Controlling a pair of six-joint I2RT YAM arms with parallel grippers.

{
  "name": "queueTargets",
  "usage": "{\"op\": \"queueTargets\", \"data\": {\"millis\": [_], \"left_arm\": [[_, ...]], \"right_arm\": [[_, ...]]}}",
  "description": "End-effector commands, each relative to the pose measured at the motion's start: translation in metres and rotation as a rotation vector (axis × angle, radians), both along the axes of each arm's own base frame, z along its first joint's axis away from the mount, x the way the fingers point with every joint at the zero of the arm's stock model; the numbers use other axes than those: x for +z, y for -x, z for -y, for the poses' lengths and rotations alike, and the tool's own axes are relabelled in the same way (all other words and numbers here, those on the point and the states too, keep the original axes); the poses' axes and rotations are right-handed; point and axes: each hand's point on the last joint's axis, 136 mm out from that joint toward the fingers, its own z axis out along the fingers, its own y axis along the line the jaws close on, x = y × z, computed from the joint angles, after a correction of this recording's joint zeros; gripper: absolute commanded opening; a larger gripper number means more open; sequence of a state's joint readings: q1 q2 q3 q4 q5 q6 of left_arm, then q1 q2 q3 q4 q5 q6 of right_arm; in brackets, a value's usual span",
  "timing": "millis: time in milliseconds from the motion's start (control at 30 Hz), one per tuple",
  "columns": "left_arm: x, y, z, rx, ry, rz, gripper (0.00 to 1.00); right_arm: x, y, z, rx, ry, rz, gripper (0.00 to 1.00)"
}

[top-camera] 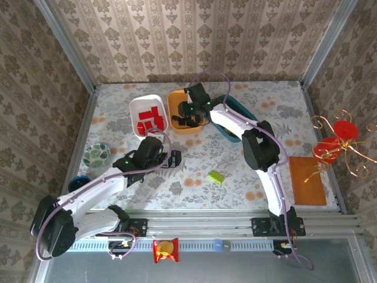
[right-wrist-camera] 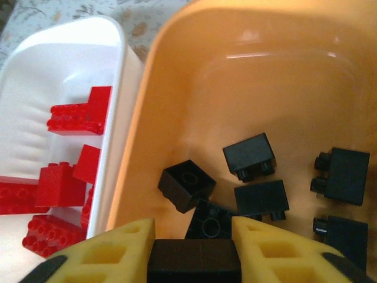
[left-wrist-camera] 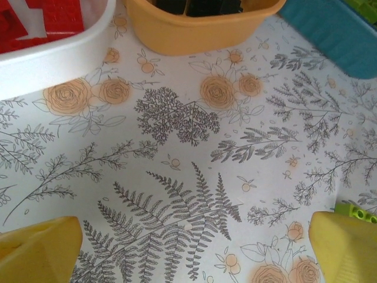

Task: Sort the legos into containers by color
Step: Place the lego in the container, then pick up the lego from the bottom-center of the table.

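Note:
My right gripper (top-camera: 189, 118) (right-wrist-camera: 193, 236) hangs inside the orange container (top-camera: 172, 112) (right-wrist-camera: 265, 59), shut on a black lego (right-wrist-camera: 194, 262) held between its yellow fingers. Several more black legos (right-wrist-camera: 250, 154) lie on that tray's floor. The white container (top-camera: 136, 106) (right-wrist-camera: 70, 53) beside it holds red legos (right-wrist-camera: 76, 115). The teal container (top-camera: 244, 112) (left-wrist-camera: 330, 29) stands right of the orange one. One lime green lego (top-camera: 215, 176) (left-wrist-camera: 356, 211) lies on the flowered cloth, some way to the right of my left gripper. My left gripper (top-camera: 171, 159) (left-wrist-camera: 194, 236) is open over bare cloth, with nothing between its fingers.
A round green patterned bowl (top-camera: 96, 154) and a dark blue mug (top-camera: 78, 184) stand at the left edge. An orange board (top-camera: 307, 180) and a red and gold wire ornament (top-camera: 336, 141) are at the right. A red packet (top-camera: 165, 250) lies on the front rail.

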State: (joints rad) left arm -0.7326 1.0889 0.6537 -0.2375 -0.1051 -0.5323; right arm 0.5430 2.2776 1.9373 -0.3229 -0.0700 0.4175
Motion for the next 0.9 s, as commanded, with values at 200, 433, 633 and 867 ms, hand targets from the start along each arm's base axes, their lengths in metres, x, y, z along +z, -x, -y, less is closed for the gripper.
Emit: {"op": "queueTargets", "data": {"millis": [200, 433, 633, 867], "left_arm": [[-0.001, 0.006, 0.008, -0.002, 0.028, 0.001, 1.0], [0.012, 0.007, 0.012, -0.015, 0.029, 0.026, 1.0], [0.021, 0.011, 0.005, -0.001, 0.039, 0.059, 1.0], [0.018, 0.015, 0.002, 0.002, 0.047, 0.058, 1.0]], "right_arm": [[0.019, 0.006, -0.001, -0.008, -0.035, -0.019, 0.66], [0.048, 0.056, 0.015, 0.031, -0.061, -0.004, 0.7], [0.046, 0.123, 0.044, 0.062, -0.051, -0.026, 0.71], [0.038, 0.191, 0.074, 0.073, -0.004, -0.05, 0.72]]}}
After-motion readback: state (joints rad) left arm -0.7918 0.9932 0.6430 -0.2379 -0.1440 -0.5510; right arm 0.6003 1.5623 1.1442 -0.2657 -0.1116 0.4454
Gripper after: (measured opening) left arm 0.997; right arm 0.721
